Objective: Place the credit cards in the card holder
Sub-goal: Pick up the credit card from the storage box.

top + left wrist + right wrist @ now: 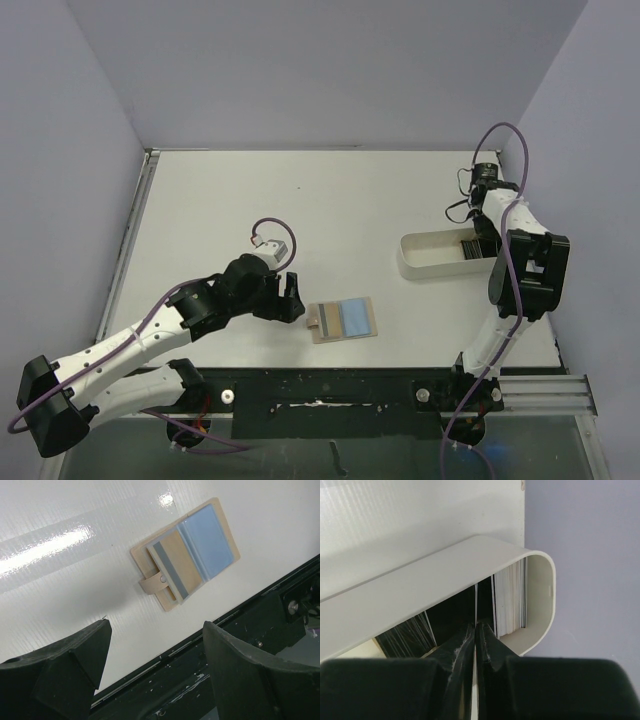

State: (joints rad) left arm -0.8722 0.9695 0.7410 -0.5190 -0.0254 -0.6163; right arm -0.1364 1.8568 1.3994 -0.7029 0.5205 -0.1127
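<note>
The card holder (342, 319) lies open near the table's front edge, with a tan flap, snap stud and light blue lining (185, 555). My left gripper (290, 297) hovers just left of it, open and holding nothing (156, 625). The credit cards (472, 246) stand on edge as a stack in the right end of a white tray (430, 262). My right gripper (480, 243) reaches down into that end. In the right wrist view its fingers (476, 625) are pressed together on the thin edge of one credit card (476, 605), beside the stack (510, 597).
The white oblong tray wall (420, 595) curves round the cards at the back right. Along the table's front edge runs a black rail (225, 645), close below the card holder. Grey walls enclose the table on the left, the back and the right.
</note>
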